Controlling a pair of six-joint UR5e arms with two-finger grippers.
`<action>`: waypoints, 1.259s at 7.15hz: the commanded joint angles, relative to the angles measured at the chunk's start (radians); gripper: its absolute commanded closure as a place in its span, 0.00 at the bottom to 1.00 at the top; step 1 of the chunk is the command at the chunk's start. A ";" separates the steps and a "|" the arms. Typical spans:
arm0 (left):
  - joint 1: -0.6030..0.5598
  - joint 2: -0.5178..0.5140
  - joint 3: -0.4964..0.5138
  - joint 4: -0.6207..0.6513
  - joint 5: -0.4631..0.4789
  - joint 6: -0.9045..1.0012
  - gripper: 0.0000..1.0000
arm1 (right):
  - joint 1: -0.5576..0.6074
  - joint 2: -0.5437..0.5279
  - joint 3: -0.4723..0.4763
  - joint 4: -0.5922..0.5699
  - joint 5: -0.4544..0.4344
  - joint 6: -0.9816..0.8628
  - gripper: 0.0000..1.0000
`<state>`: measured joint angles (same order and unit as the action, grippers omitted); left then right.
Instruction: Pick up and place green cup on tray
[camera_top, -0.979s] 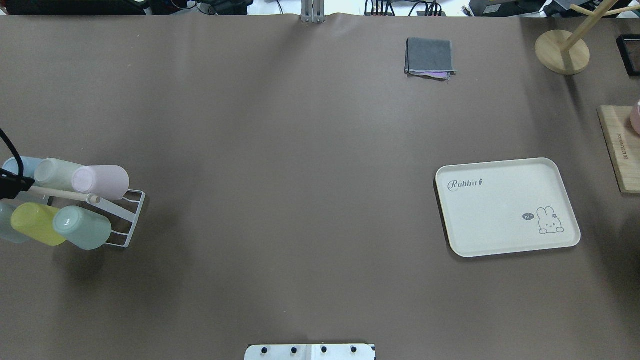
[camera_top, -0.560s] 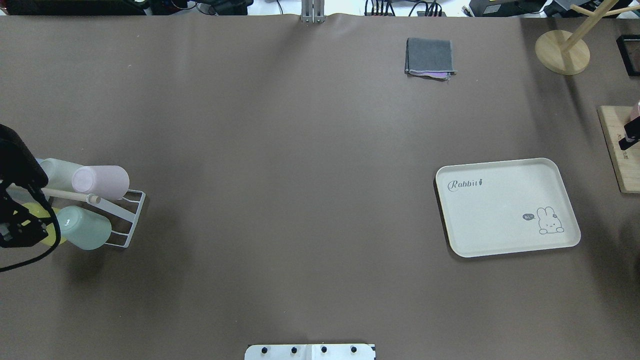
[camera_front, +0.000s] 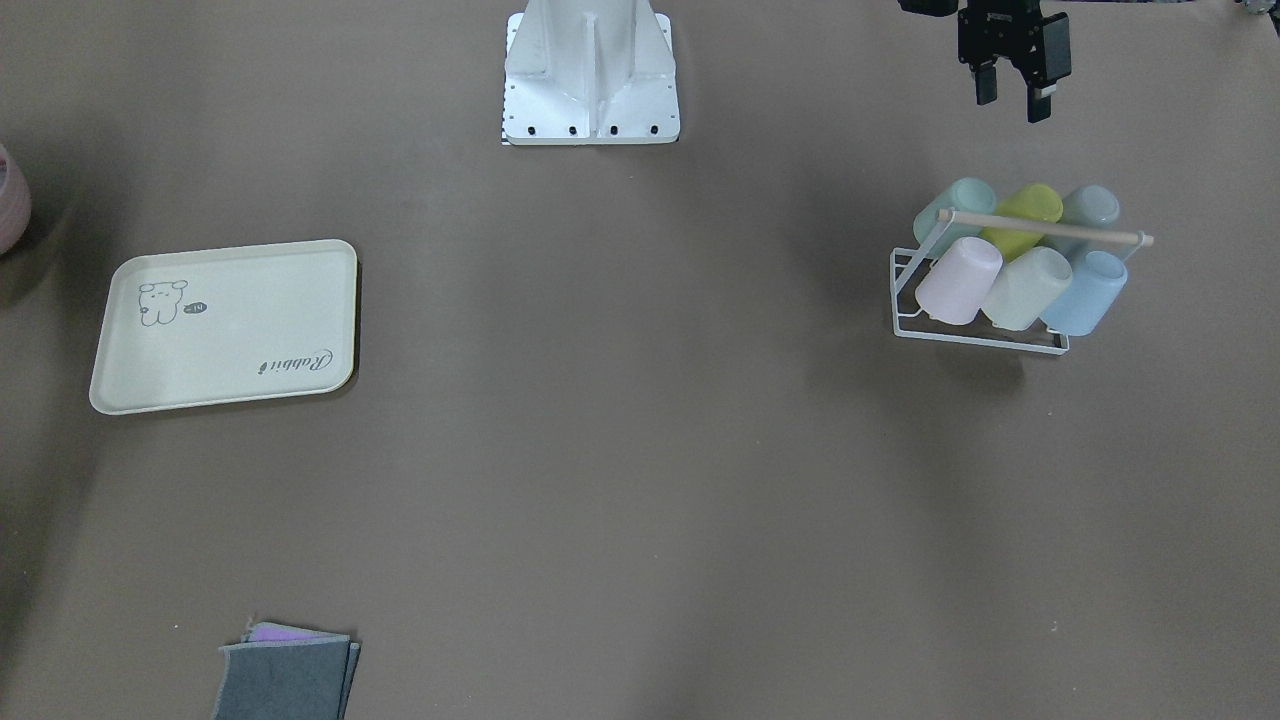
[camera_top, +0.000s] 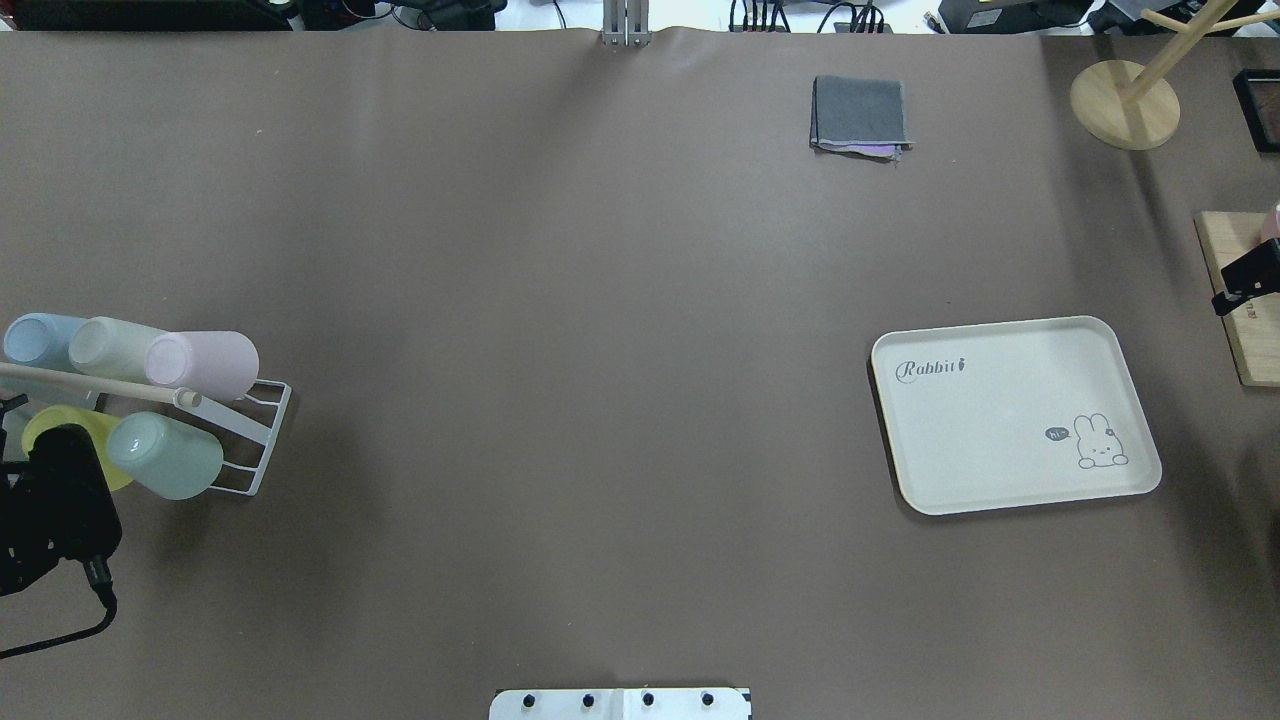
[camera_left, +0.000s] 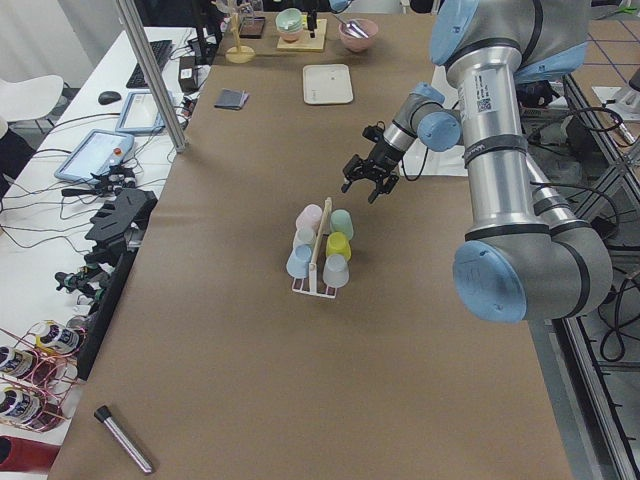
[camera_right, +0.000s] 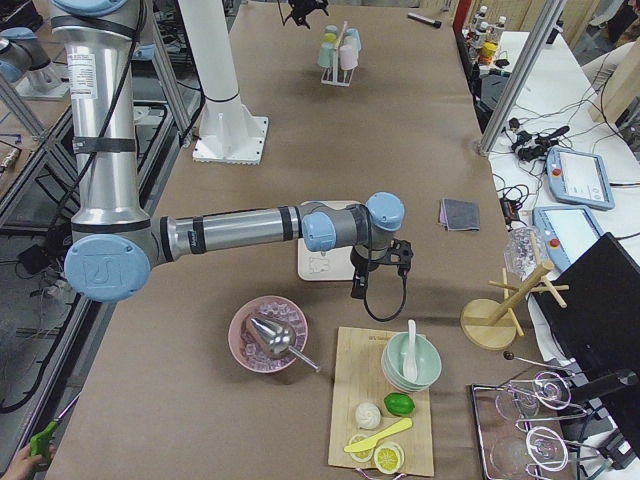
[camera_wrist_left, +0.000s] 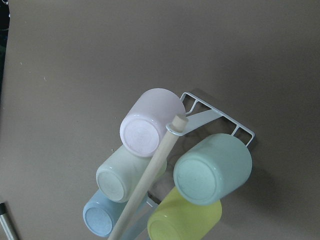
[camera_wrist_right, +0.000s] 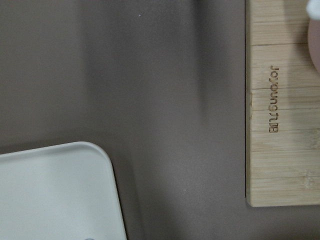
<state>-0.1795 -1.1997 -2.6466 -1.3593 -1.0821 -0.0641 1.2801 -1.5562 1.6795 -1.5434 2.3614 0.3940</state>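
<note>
The right gripper (camera_top: 1243, 283) is cut off at the overhead edge; its jaws stand wide open. The left gripper (camera_front: 1011, 100), fingers spread, hangs robot-side of the rack (camera_front: 980, 338) (half-hiding the yellow cup (camera_top: 40, 425) from overhead). The green cup (camera_top: 165, 455) sits tilted on the rack, well apart from the tray (camera_top: 1000, 420). The left gripper has drawn back since earlier, uncovering the blue cup (camera_top: 30, 338).
</note>
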 joint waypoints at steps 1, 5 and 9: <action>0.102 0.067 0.005 -0.009 0.140 0.160 0.02 | -0.028 0.004 -0.024 0.000 -0.001 0.005 0.00; 0.233 0.097 0.109 -0.014 0.293 0.391 0.02 | -0.143 0.024 -0.020 0.009 0.004 0.109 0.01; 0.362 0.088 0.195 -0.001 0.411 0.450 0.02 | -0.183 0.028 -0.053 0.063 -0.011 0.160 0.04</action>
<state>0.1560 -1.1075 -2.4731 -1.3623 -0.7050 0.3443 1.1051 -1.5276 1.6445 -1.4918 2.3570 0.5491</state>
